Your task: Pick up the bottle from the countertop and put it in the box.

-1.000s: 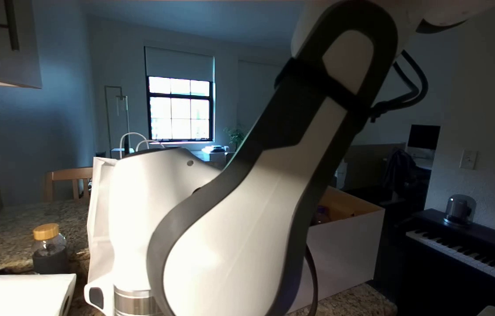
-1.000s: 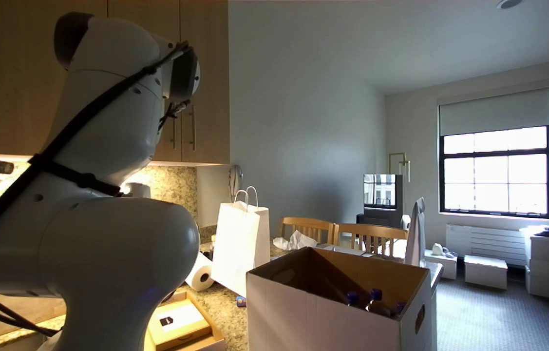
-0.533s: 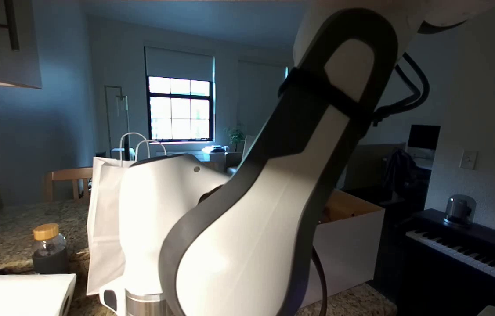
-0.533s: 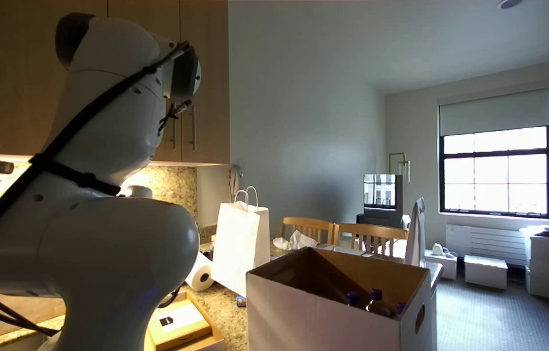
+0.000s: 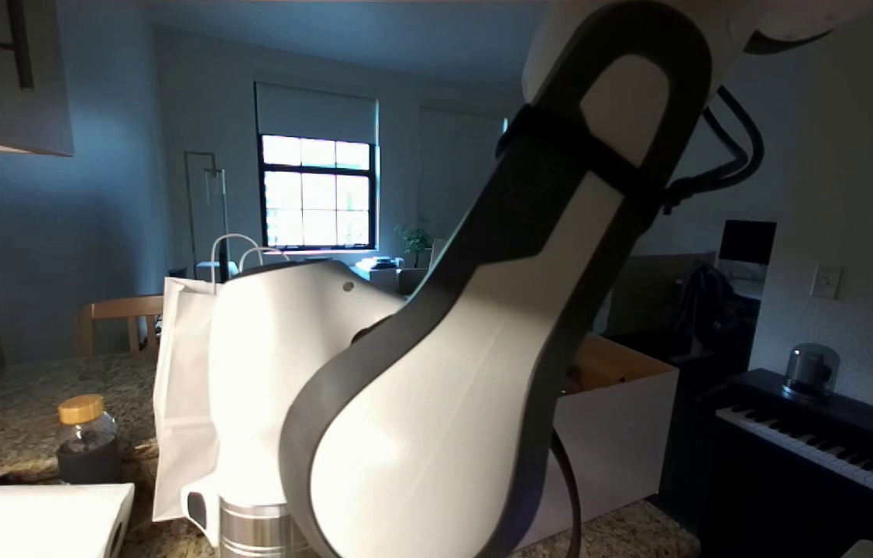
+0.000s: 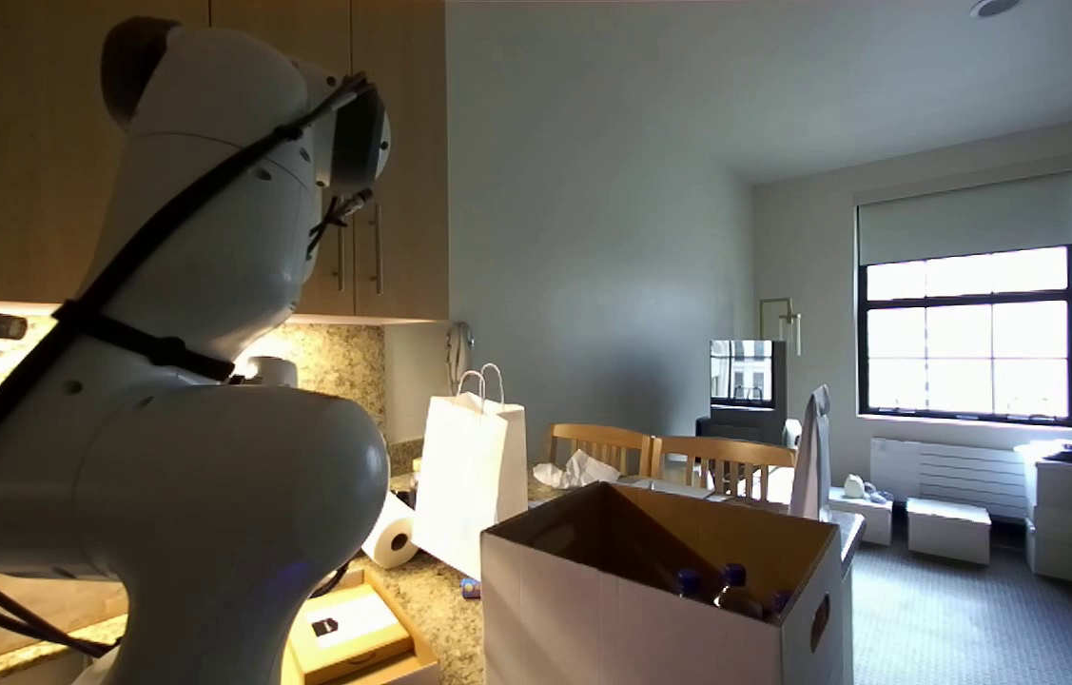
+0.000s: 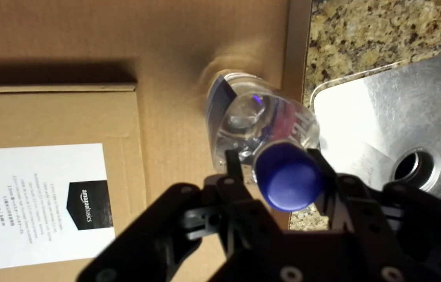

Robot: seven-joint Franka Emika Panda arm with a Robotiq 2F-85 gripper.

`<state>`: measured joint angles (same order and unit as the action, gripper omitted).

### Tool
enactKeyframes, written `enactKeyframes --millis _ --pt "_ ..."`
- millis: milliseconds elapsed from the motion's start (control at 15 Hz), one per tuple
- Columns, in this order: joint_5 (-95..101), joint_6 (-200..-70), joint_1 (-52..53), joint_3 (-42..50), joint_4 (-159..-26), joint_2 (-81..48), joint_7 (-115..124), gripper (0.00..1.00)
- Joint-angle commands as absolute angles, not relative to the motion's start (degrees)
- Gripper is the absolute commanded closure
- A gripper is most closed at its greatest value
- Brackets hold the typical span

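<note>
The clear plastic bottle (image 7: pixel 261 125) showed a round, deep-blue cap (image 7: pixel 288 178) and dark-blue and red markings with white lettering, its base over the floor of a shallow brown cardboard tray (image 7: pixel 177 117). Set against half a second before, the white-and-grey robot arm (image 5: pixel 475 356) sat slightly higher in both exterior views. The cap lay between the fairly narrow-set jaws of the black two-fingered gripper (image 7: pixel 277 164); whether they clasped it could not be told.

Clear rounded plastic bottle (image 7: pixel 240 121): glossily finished | round blue plastic cap (image 7: pixel 288 178): smoothly finished | white cubic cardboard box (image 6: pixel 631 618): matt-faced | speckled brown-beige stone-look countertop (image 7: pixel 380 31) | grey metal sink (image 7: pixel 431 113): sheen-finished
</note>
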<state>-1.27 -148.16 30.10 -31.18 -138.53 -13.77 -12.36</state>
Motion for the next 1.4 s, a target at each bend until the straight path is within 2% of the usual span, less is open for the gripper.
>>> enactKeyframes --millis 0,133,333,667,933,1133,1333 --pt "-0.51 -148.14 30.36 -31.63 -140.66 -10.56 -8.22 0.83" --pt "-1.52 -147.56 30.13 -32.04 -141.73 -7.85 -7.17 0.86" --pt "-3.04 -142.21 30.12 -32.38 -142.79 -1.96 -3.28 0.84" --pt "-8.01 -121.29 29.86 -31.33 -138.83 7.68 -5.78 0.83" --pt "-3.79 -101.95 29.24 -28.09 -131.70 14.99 -6.03 0.84" --pt "-0.92 -94.53 27.76 -24.72 -127.09 20.67 -7.02 0.84" --pt "0.83 -92.42 25.25 -20.29 -124.04 26.70 -8.23 0.84"
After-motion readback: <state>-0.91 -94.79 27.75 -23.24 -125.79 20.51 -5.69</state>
